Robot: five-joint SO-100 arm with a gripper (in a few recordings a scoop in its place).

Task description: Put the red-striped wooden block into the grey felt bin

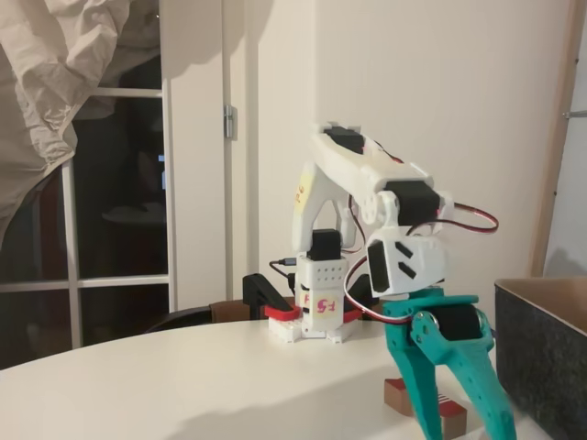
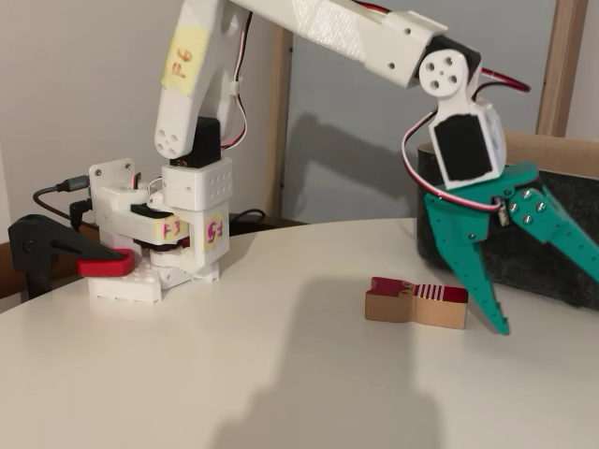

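Claw (image 2: 552,299) wide open, empty, just right of red-striped wooden block (image 2: 416,302) on table (image 2: 234,374); grey felt bin (image 1: 546,353) behind.

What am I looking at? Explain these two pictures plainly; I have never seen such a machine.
It is a small white robot arm clamped to a round white table. Its teal end effector, two fingers, stands open and holds nothing. Both pictures come from still cameras beside the table, at different angles. On the table lies a wooden block with a red top, white-striped at one end; in one picture the teal fingers partly hide it. The end effector hangs just beside the block without gripping it. Behind stands a dark grey felt bin, where the block should go.
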